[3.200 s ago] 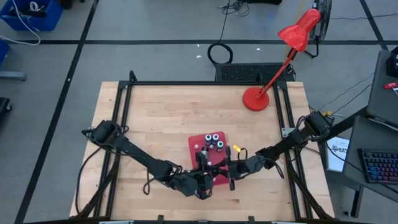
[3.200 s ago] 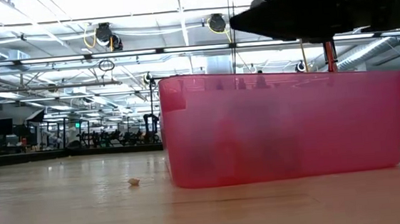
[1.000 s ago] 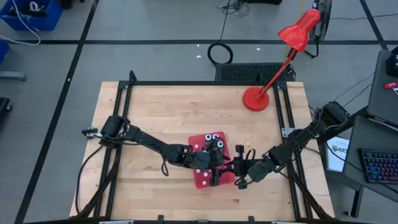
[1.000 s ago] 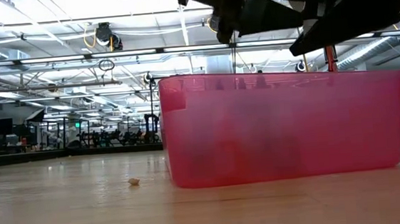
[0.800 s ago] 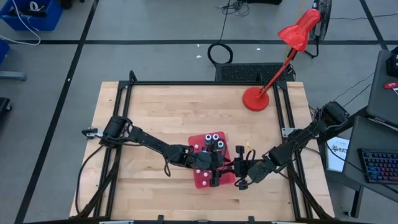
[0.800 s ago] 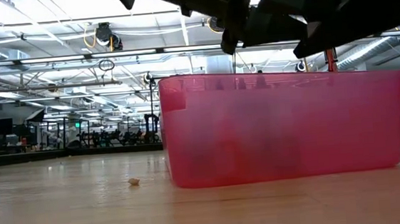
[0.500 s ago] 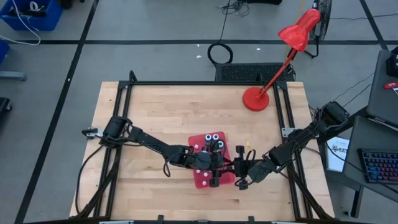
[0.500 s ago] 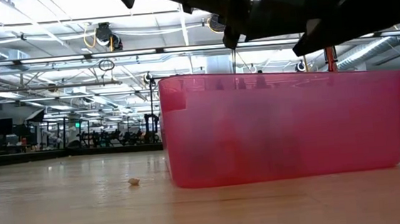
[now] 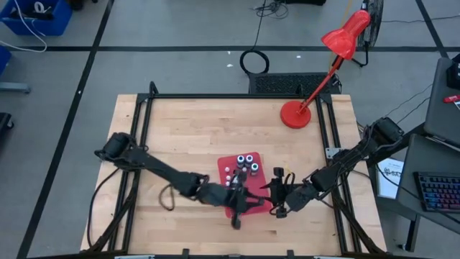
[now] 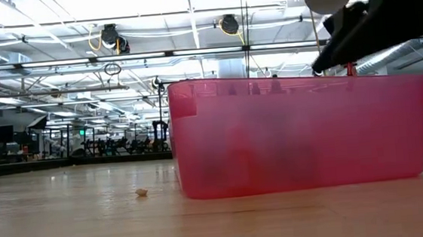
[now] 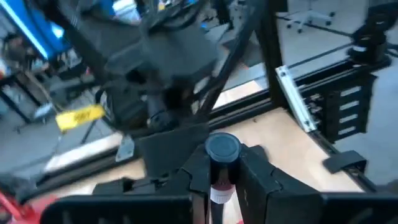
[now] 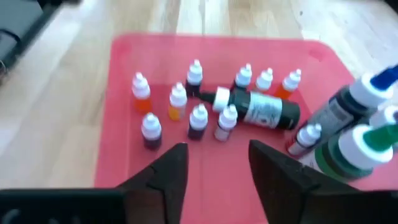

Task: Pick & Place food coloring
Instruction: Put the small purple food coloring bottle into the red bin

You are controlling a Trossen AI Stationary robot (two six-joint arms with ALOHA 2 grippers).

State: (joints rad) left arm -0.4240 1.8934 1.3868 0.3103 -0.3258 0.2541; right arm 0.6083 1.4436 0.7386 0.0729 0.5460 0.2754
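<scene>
Bottles fill the red tray (image 12: 211, 168) — small dropper bottles (image 12: 186, 112) of food coloring standing in a loose cluster, one dark bottle (image 12: 258, 111) lying on its side among them with its long axis running left to right, and taller capped bottles (image 12: 348, 134) at the tray's far end. The left gripper (image 11: 222, 163), at the tray's near edge, is clamped tight on one small white-capped bottle (image 11: 222, 152), held upside down between its fingers. The right gripper (image 12: 214, 165) hovers over the tray's right side, fingers parted and empty — it looks the nearer arm for the remaining droppers, which lie just ahead of its fingertips.
</scene>
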